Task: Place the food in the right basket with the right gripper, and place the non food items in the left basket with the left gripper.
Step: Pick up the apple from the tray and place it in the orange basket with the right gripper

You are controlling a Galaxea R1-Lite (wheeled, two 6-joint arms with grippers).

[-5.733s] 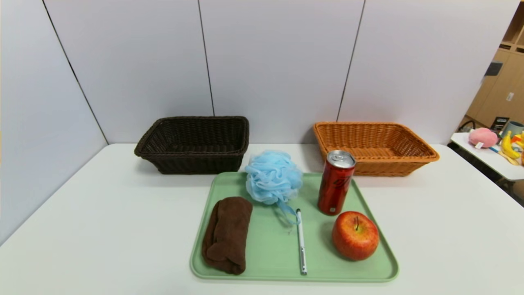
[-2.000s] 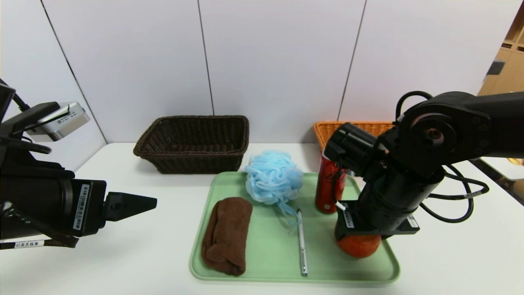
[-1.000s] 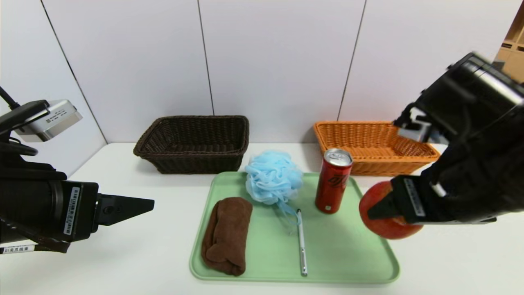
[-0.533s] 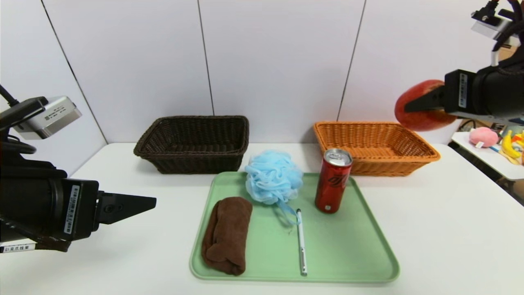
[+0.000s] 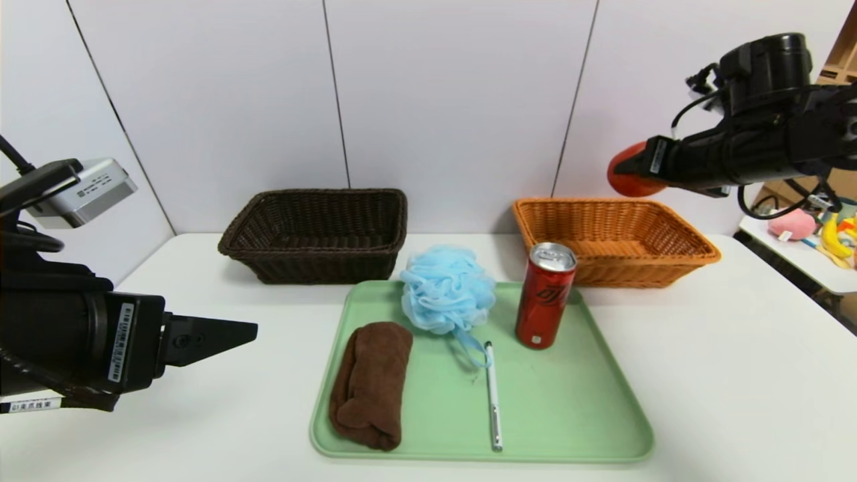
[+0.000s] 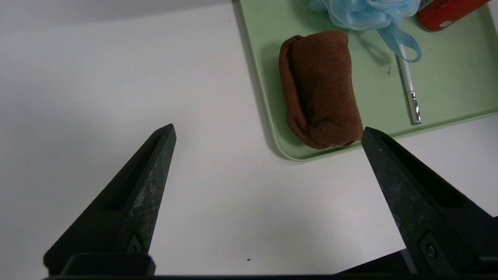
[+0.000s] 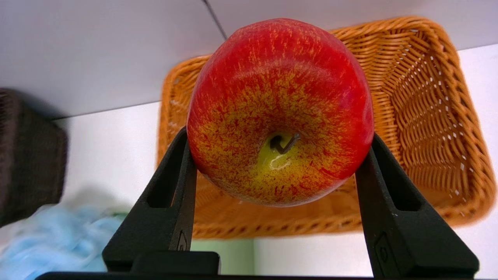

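Aloft, a red-yellow apple [image 7: 280,112] hangs in the grip of the robot's right gripper [image 7: 279,146], above the orange-tan wicker basket [image 5: 616,258] at the back of a white table [image 5: 221,428]. The right gripper's two black fingers [image 7: 389,194] press against opposite sides of the fruit, parted by its full width, and the dark stem [image 7: 288,144] stands out between them in the right wrist view. The left gripper [image 6: 268,130], its fingers [image 6: 400,175] spread wide and holding nothing, hovers over the table beside a green tray [image 5: 556,428], on the side where a rolled brown towel [image 5: 373,385] lies. Also on the tray, a fluffy light-blue mesh sponge [image 5: 447,289] sits toward the back, its loop [image 5: 472,349] reaching the upper end of a slim white-silver pen [image 5: 494,402] that lies lengthwise toward the front. A tall red drink can [image 5: 546,298] with a silver top stands upright on the tray, in front of the orange-tan basket and overlapping its near corner in the head view. The dark brown wicker basket [image 5: 318,254] rests at the back on the robot's left, well apart from its lighter counterpart, with pale panels [image 5: 455,100] rising behind both. Off to the robot's right, a separate white surface [image 5: 820,258] bears a pink object [image 5: 792,224] and a yellow banana [image 5: 832,237].
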